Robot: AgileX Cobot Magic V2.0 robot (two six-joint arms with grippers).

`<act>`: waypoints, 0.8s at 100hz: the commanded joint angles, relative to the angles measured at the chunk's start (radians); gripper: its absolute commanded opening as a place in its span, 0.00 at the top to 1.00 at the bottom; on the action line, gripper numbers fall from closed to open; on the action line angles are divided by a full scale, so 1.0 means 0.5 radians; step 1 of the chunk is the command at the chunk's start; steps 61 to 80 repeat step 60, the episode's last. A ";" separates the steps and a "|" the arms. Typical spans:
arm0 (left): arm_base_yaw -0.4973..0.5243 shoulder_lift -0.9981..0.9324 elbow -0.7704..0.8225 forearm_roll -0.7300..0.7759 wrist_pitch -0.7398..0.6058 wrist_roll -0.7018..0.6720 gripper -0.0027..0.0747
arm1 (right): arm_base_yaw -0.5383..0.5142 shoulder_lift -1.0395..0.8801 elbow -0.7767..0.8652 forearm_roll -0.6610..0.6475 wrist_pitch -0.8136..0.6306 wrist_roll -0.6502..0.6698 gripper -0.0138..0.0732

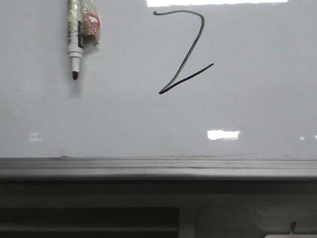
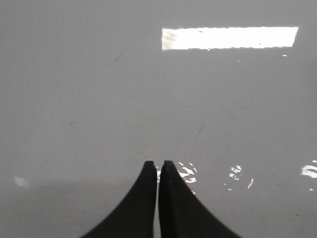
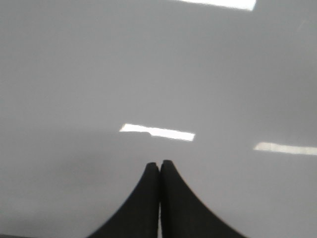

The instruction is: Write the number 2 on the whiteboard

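A black number 2 [image 1: 188, 49] is drawn on the glossy pale whiteboard [image 1: 257, 99], right of centre in the front view. A white marker pen [image 1: 75, 37] with a black tip lies on the board at the far left, tip toward the near edge, uncapped. No gripper shows in the front view. My left gripper [image 2: 158, 163] is shut and empty over bare board [image 2: 99, 99]. My right gripper [image 3: 159, 162] is shut and empty over bare board [image 3: 99, 74].
A small clear bag with a reddish thing [image 1: 90, 27] lies beside the marker. A grey metal ledge [image 1: 158, 167] runs along the board's near edge, with darker panels [image 1: 89, 218] below. Bright light reflections [image 1: 223, 134] dot the board.
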 commanded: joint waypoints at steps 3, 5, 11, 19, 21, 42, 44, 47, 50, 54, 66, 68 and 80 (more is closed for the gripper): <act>0.003 -0.053 0.024 -0.017 -0.145 -0.017 0.99 | -0.017 -0.025 0.051 -0.029 -0.142 0.013 0.90; 0.003 -0.053 0.024 -0.017 -0.145 -0.017 0.99 | -0.017 -0.025 0.051 -0.029 -0.142 0.013 0.90; 0.003 -0.053 0.024 -0.017 -0.145 -0.017 0.99 | -0.017 -0.025 0.051 -0.029 -0.157 0.013 0.90; 0.003 -0.053 0.024 -0.017 -0.145 -0.017 0.99 | -0.017 -0.025 0.051 -0.029 -0.157 0.013 0.90; 0.003 -0.053 0.024 -0.017 -0.145 -0.017 0.99 | -0.017 -0.025 0.051 -0.029 -0.157 0.013 0.90; 0.003 -0.053 0.024 -0.017 -0.145 -0.017 0.99 | -0.017 -0.025 0.051 -0.029 -0.157 0.013 0.90; 0.003 -0.053 0.024 -0.017 -0.145 -0.017 0.99 | -0.017 -0.025 0.051 -0.029 -0.157 0.013 0.90; 0.003 -0.053 0.024 -0.017 -0.145 -0.017 0.99 | -0.017 -0.025 0.051 -0.029 -0.157 0.013 0.90; 0.003 -0.053 0.024 -0.017 -0.145 -0.017 0.99 | -0.017 -0.025 0.051 -0.029 -0.157 0.013 0.90; 0.003 -0.053 0.024 -0.017 -0.145 -0.017 0.99 | -0.017 -0.025 0.051 -0.029 -0.157 0.013 0.90; 0.003 -0.053 0.024 -0.017 -0.145 -0.017 0.99 | -0.017 -0.025 0.051 -0.029 -0.157 0.013 0.90; 0.003 -0.053 0.024 -0.017 -0.145 -0.017 0.99 | -0.017 -0.025 0.051 -0.029 -0.157 0.013 0.90; 0.003 -0.053 0.024 -0.017 -0.145 -0.017 0.99 | -0.017 -0.025 0.051 -0.029 -0.157 0.013 0.90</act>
